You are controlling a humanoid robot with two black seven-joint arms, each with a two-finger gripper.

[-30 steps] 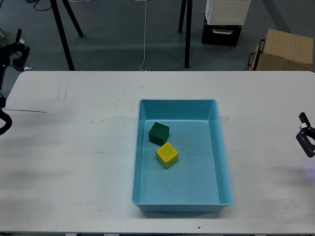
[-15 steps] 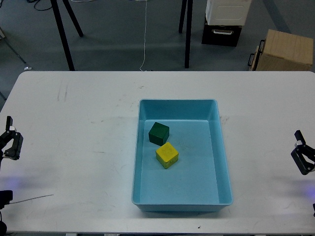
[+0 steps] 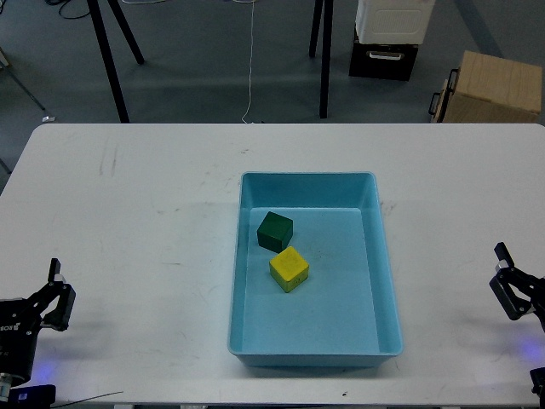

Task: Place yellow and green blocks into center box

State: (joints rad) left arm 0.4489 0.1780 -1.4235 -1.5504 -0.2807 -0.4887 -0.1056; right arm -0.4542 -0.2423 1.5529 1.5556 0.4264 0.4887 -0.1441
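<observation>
Grippers point(image 3: 53, 294) point(image 3: 508, 285) flanking boxed blocks point(image 3: 289, 268)

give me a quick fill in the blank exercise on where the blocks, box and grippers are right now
1. Both blocks lie inside the ____ box.
2. The yellow block lies nearer the camera than the ____ one.
3. The left gripper and the right gripper hold ____.
4. The box stands on a ____ table.

Missing words: blue; green; nothing; white

The left tool point(image 3: 53, 294) and right tool point(image 3: 509, 285) are showing their fingers parted; both arms are running off the frame's bottom corners.
</observation>
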